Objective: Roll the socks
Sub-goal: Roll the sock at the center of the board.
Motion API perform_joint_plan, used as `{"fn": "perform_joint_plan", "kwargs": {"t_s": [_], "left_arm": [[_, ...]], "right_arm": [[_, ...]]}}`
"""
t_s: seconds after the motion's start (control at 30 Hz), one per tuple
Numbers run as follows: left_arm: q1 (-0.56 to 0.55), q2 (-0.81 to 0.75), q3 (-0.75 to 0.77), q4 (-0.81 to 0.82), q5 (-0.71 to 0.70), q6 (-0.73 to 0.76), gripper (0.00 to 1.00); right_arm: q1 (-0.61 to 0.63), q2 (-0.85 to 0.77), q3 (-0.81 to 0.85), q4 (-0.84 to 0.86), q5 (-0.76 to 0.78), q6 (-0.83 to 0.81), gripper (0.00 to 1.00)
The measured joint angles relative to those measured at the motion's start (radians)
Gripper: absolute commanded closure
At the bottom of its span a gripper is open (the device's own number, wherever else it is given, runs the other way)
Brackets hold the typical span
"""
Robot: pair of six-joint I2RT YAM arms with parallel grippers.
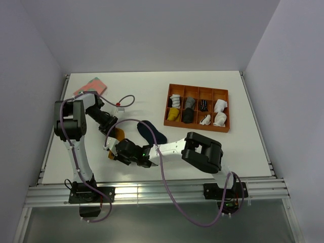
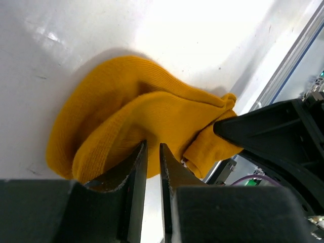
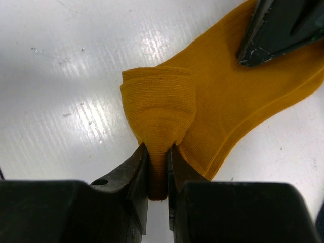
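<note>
Where mustard sock [image 2: 126, 116] lies, white table [image 1: 147, 86] gleams; walls [image 1: 152, 30] grey.

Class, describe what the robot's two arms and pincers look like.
The left arm and right arm have white links, bulky black joint housings and looping mauve cables. The left pincer and right pincer each have two black tapering fingers.

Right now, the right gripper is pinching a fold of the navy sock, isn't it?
Wrong sock. The right gripper is pinching a fold of the mustard sock; the right wrist view shows it.
</note>
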Motion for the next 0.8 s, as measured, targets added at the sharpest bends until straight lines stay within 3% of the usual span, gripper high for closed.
{"fn": "perform_joint_plan", "kwargs": {"t_s": [0.23,0.53,0.8], "left_arm": [[-0.003,0.014,0.011,0.001,-0.001,-0.039,0.83],[-0.037,0.015,0.023,0.001,-0.018,-0.042,0.85],[-0.063,0.015,0.023,0.006,-0.018,-0.042,0.84]], "right_arm": [[-0.019,-0.023,0.015,-0.087,-0.149,-0.012,1.00],[-0.096,0.006,0.146,-0.281,-0.495,-0.001,1.00],[-0.183,0.089,0.238,-0.378,-0.595,0.054,1.00]]}}
